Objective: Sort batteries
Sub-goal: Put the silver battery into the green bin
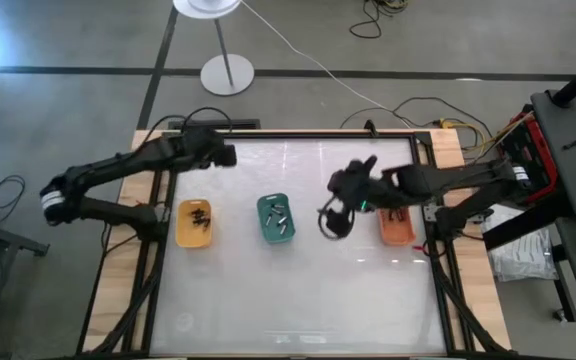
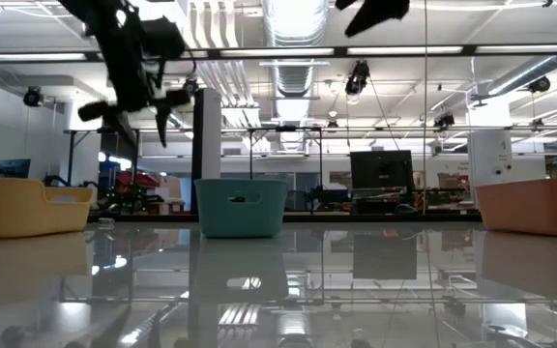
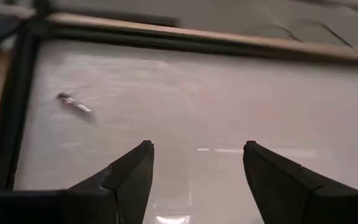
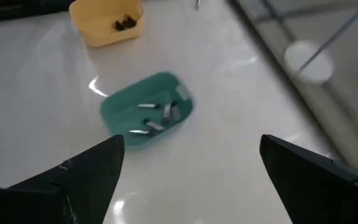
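Silver-grey and dark batteries, sorted by tray. Dark batteries: a small cluster lying in the yellow tray, toward the left of the table. Silver-grey batteries: several lying loose in the green tray, mid-table; the right wrist view shows about five. Orange tray: at the right, partly under the right arm; contents cannot be made out.

One stray item: a small elongated piece, dark at one end and pale at the other, lying alone on the bare white tabletop near the far edge, seen in both wrist views and the low view. Probably a battery not yet sorted, though too blurred to be sure.

Progress, as a judgement: the sort looks well advanced, with two trays already stocked and the open table otherwise bare of batteries. The stray piece appears to be what is left, together with anything hidden in the orange tray.

Left gripper: raised over the far left part of the table, fingers spread apart, nothing between them, pointed toward the stray piece.

Right gripper: hovering between the green and orange trays, fingers spread wide, holding nothing.

Writing and brands: none legible on batteries, trays or arms. Screens and signs in the room behind, seen in the low view, are too small to read.
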Robot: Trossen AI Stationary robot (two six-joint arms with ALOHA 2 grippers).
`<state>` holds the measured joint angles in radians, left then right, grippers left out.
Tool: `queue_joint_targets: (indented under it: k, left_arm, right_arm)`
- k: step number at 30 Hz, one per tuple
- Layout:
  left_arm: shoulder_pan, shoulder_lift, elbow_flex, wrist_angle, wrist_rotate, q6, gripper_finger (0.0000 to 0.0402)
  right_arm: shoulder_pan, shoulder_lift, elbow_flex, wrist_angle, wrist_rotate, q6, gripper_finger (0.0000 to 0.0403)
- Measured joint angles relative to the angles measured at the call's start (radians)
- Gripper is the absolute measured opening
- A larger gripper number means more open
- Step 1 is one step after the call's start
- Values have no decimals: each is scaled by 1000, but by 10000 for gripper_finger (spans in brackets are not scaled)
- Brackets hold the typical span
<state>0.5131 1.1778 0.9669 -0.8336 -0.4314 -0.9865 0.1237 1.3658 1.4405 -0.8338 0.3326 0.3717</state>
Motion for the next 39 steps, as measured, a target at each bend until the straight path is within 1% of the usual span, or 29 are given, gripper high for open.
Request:
queue_joint_targets:
  k: [3,6,8,12,15,17,19,25,28,32,34,37,39]
  left_arm:
    - [138,91,-1,58,21,-70,220]
    - [244,183,-1,123,86,-180,218]
    - [274,238,-1,158,114,-255,217]
    - [285,330,0,158,104,-424,217]
    - [312,392,0,127,114,-558,217]
    - [343,425,0,124,139,-603,217]
    - [374,444,0,124,163,-623,217]
    - [429,459,0,119,166,-650,217]
    - [432,457,2,70,162,-668,217]
    - [437,456,2,-7,160,-742,217]
    - [460,456,2,15,142,-718,217]
    - [513,457,2,80,131,-618,217]
    - [540,460,2,52,158,-629,217]
  right_arm:
    - [-36,-39,43,-27,3,-172,368]
    - [-71,-95,73,-29,11,-289,368]
    - [-94,-135,81,-20,14,-349,368]
    - [-143,-201,81,-18,14,-438,368]
    - [-190,-229,81,-18,8,-438,368]
    - [-221,-235,80,-17,8,-396,368]
    - [-243,-236,74,-19,8,-359,368]
    - [-276,-234,23,-27,7,-351,368]
    - [-297,-233,6,-58,7,-366,368]
    - [-347,-234,5,-104,7,-391,368]
    - [-376,-243,4,-108,7,-395,368]
    - [-401,-260,4,-106,7,-389,368]
    - [-411,-269,4,-106,7,-385,368]
